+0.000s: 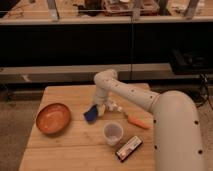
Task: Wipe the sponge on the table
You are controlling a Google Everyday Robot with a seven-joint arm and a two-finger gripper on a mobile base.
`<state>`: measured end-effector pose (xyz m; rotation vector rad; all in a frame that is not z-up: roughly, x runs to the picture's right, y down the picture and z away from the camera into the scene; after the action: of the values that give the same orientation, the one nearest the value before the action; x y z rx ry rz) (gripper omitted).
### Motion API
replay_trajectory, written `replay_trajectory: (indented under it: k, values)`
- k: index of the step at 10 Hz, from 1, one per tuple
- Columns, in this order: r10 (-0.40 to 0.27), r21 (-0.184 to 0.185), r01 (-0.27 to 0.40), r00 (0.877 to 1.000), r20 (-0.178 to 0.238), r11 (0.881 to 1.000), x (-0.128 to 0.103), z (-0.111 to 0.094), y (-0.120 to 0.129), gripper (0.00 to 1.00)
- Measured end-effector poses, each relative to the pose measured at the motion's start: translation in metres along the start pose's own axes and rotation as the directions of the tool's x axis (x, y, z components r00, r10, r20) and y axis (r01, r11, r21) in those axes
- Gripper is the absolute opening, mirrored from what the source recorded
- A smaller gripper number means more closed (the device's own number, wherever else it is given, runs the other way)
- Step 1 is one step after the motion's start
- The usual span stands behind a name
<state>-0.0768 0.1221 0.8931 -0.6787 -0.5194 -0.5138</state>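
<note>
Where white arm (135,97) bends down over light wooden surface (75,150), camera view shows gripper (101,109) low near middle of planks. Fingers clamped on sponge (91,114). Sponge dark blue, tilted, at gripper's lower left, on or just above wood; contact cannot be told. Orange-brown bowl (52,118) near sponge, at surface's left side. Clear cup (113,132) upright in front of gripper. Orange object (136,121) beside cup. Black-and-white box (129,148) flat at front edge. Dark shelving (65,45) behind.
</note>
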Motion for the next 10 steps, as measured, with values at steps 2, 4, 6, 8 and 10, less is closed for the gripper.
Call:
replay_trajectory:
  k: [2, 4, 6, 8, 10]
  values:
    - [-0.079, -0.045, 0.081, 0.996, 0.045, 0.996, -0.045, 0.023, -0.013, 0.00]
    - [-0.118, -0.082, 0.124, 0.990, 0.074, 0.989, -0.068, 0.039, -0.012, 0.00]
    - [-0.131, -0.088, 0.141, 0.986, 0.106, 0.986, -0.078, 0.041, -0.004, 0.00]
    - [-0.152, -0.080, 0.163, 0.980, 0.131, 0.983, -0.079, 0.034, 0.014, 0.00]
    - [-0.176, -0.072, 0.188, 0.973, 0.152, 0.979, -0.069, 0.018, 0.053, 0.00]
